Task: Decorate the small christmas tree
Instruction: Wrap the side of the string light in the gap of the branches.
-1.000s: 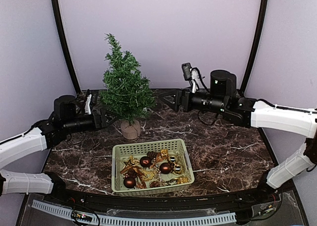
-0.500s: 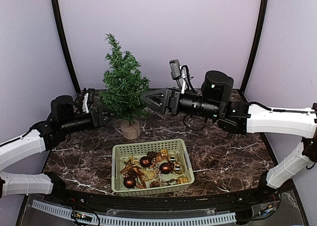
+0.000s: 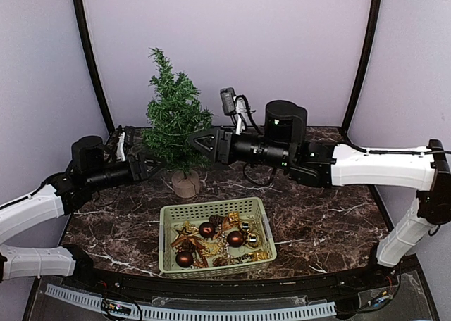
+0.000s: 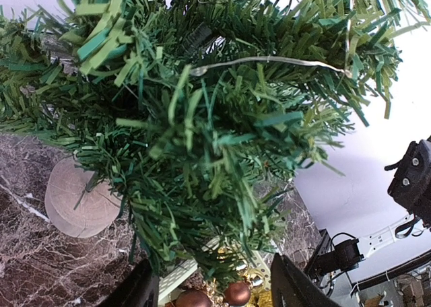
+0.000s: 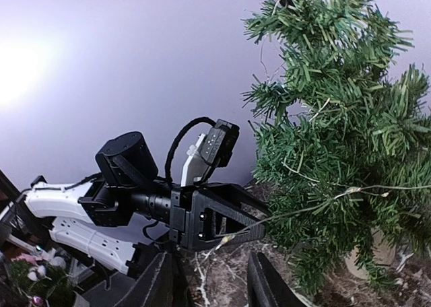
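Swinging in from 3 o'clock, my right jaws narrow, empty, at the small christmas tree [image 3: 176, 124]. My left jaws straddle its 9 o'clock branches, grip unclear. The ornaments [image 3: 211, 240] wait.

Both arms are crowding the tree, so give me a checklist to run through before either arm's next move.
1. small christmas tree upright on its stump: ok.
2. left gripper jaws apart with needles between them; gripping anything: cannot tell.
3. right gripper jaws apart, a thin wire's end seen between them: ok.
4. thin wire lies across the branches; held by either gripper: cannot tell.
5. basket with ornaments sits in front of the tree, apart from both arms: ok.
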`<state>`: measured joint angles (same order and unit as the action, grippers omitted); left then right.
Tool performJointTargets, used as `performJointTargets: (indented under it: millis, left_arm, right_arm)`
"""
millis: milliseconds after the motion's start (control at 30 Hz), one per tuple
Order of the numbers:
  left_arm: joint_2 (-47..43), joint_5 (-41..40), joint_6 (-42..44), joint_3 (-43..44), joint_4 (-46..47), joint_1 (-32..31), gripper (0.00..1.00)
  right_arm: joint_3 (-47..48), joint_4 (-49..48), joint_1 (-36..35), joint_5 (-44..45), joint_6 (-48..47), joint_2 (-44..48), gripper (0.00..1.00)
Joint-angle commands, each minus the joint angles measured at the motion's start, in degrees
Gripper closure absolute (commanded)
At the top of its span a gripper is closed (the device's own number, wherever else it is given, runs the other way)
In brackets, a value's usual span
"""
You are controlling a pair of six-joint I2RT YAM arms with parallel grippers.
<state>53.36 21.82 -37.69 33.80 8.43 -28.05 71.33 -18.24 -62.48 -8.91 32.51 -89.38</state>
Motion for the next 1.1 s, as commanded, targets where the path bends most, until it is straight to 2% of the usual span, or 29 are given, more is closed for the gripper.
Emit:
performJointTargets:
  millis: [0, 67, 167, 333, 500, 567, 733, 833, 1067]
  left_arm:
    - [-0.23, -0.08, 1.36, -0.34, -0.16, -0.34, 0.42]
    - [-0.16, -0.22, 1.45, -0.38, -0.23, -0.34, 0.42]
    - [-0.02, -0.85, 1.41, -0.63, -0.53, -0.34, 0.44]
    - [2.39, -0.76, 0.24, -0.61, -0.98, -0.34, 0.51]
    - [3.17, -0.75, -0.01, -0.67, 0.0, -0.34, 0.56]
    - [3.19, -1.09, -0.12, -0.8, 0.4, -0.34, 0.62]
    - [2.71, -1.4, -1.7, -2.08, 3.77, -0.34, 0.89]
    - [2.39, -1.36, -2.6, -2.6, 4.94, -0.34, 1.0]
    - [1.16, -5.94, -1.15, -1.97, 1.45, -0.06, 1.0]
  right_arm:
    - [3.2, -0.43, -0.8, 1.28, -0.69, -1.19, 0.75]
    - [3.56, -0.17, -0.87, 1.45, -0.84, -1.43, 0.88]
    - [3.34, 0.48, -0.97, 3.06, -1.47, -0.84, 1.0]
    - [-0.8, 1.14, -0.93, 9.29, -3.07, 3.12, 1.0]
    - [-4.84, 6.26, -0.56, 15.89, -3.86, 6.08, 1.0]
    - [-6.67, 7.9, 0.4, 16.98, -3.28, 6.66, 1.0]
    - [-10.73, 6.69, 5.16, 12.85, 0.13, 6.98, 1.0]
    - [-12.52, 4.23, 7.86, 10.0, 1.41, 6.29, 1.0]
    - [-14.2, 2.44, 11.07, 5.6, 3.15, 2.83, 1.0]
